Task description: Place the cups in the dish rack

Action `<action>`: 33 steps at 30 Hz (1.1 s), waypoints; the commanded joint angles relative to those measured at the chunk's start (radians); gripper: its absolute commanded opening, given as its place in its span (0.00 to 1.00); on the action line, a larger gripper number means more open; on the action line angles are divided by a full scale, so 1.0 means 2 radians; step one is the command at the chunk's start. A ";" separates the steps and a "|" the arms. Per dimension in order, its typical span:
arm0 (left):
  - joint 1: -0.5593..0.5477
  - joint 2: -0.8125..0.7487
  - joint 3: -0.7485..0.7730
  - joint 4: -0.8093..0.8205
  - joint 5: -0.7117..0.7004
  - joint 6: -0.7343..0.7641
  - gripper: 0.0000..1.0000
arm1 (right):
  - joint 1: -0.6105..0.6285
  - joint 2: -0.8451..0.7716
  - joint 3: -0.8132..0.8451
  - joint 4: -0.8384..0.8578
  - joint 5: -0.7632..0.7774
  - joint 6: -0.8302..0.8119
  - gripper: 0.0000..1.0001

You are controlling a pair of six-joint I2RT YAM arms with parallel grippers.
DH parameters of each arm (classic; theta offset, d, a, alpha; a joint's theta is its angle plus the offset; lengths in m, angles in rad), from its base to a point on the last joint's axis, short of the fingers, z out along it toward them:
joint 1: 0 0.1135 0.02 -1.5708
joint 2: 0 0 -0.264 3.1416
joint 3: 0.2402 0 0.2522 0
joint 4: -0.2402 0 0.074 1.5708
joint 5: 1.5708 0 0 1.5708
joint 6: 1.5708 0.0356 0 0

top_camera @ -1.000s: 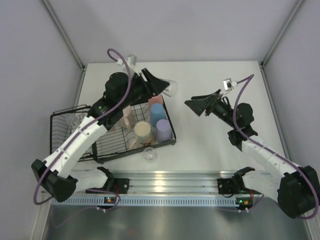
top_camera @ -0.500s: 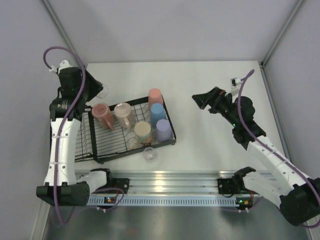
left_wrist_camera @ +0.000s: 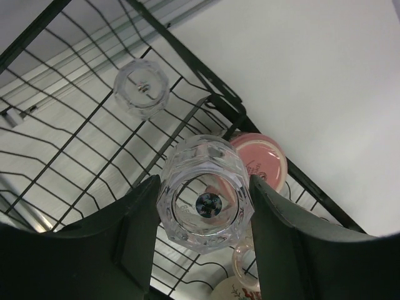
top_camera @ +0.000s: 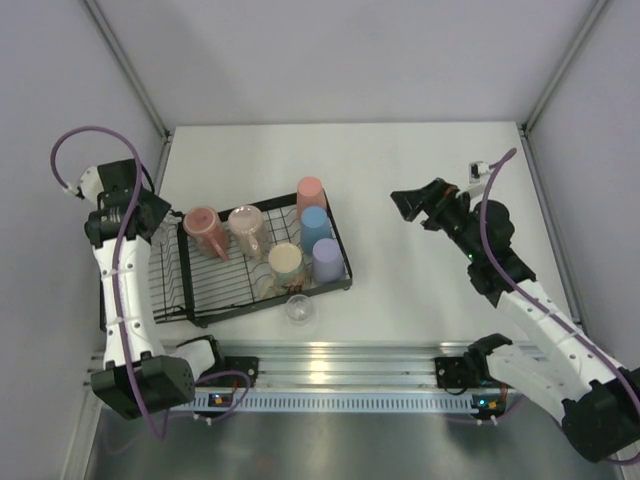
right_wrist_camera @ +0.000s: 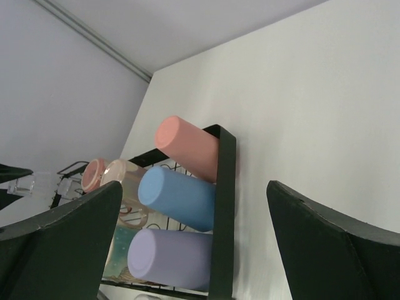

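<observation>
The black wire dish rack (top_camera: 343,248) lies left of centre. In it lie a salmon tumbler (top_camera: 311,190), a blue tumbler (top_camera: 316,222), a lavender tumbler (top_camera: 325,258), a cream mug (top_camera: 285,262) and two pink mugs (top_camera: 203,225) (top_camera: 246,228). My left gripper (top_camera: 155,220) is over the rack's left basket end, shut on a clear glass (left_wrist_camera: 206,192). Another clear glass (left_wrist_camera: 142,87) sits in the basket below. A third clear glass (top_camera: 300,308) stands on the table in front of the rack. My right gripper (top_camera: 412,206) is open and empty, right of the rack.
The right wrist view shows the rack's right end wall (right_wrist_camera: 224,206) with the three tumblers lying against it and bare white table beyond. Grey walls and metal posts enclose the table. An aluminium rail (top_camera: 340,375) runs along the near edge.
My left arm has swung from the back right corner of the rack to its left basket end, carrying the clear glass. My right arm has drawn slightly right, still open.
</observation>
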 commanded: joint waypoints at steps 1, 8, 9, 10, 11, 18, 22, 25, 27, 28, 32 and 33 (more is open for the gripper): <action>0.009 -0.019 -0.016 -0.021 -0.047 -0.047 0.00 | 0.000 0.013 0.004 0.003 -0.012 -0.002 0.99; 0.018 -0.003 -0.026 -0.073 -0.118 -0.087 0.00 | -0.001 0.026 0.009 -0.013 0.006 -0.005 0.99; 0.022 -0.001 -0.027 -0.080 -0.119 -0.103 0.00 | -0.001 0.028 0.010 -0.017 0.005 -0.004 0.99; 0.024 0.002 -0.028 -0.086 -0.121 -0.109 0.00 | -0.001 0.032 0.012 -0.019 0.003 -0.005 0.99; 0.025 0.001 -0.033 -0.090 -0.125 -0.117 0.00 | -0.001 0.035 0.017 -0.021 0.001 -0.006 0.99; 0.029 -0.012 -0.047 -0.080 -0.154 -0.143 0.00 | -0.001 0.043 0.015 -0.020 0.000 -0.007 1.00; 0.029 -0.017 -0.065 -0.076 -0.187 -0.156 0.00 | -0.001 0.053 0.018 -0.020 -0.009 -0.007 0.99; 0.029 -0.027 -0.089 -0.053 -0.194 -0.158 0.00 | -0.001 0.059 0.020 -0.020 -0.012 -0.008 0.99; 0.029 -0.028 -0.097 -0.043 -0.189 -0.163 0.00 | -0.001 0.060 0.019 -0.021 -0.014 -0.008 0.99; 0.029 -0.024 -0.102 -0.042 -0.183 -0.165 0.00 | -0.001 0.060 0.021 -0.022 -0.012 -0.009 0.99; 0.029 -0.009 -0.104 -0.037 -0.188 -0.166 0.00 | -0.001 0.059 0.022 -0.027 -0.009 -0.015 0.99; 0.029 -0.006 -0.102 -0.035 -0.191 -0.163 0.00 | -0.001 0.057 0.022 -0.027 -0.008 -0.015 0.99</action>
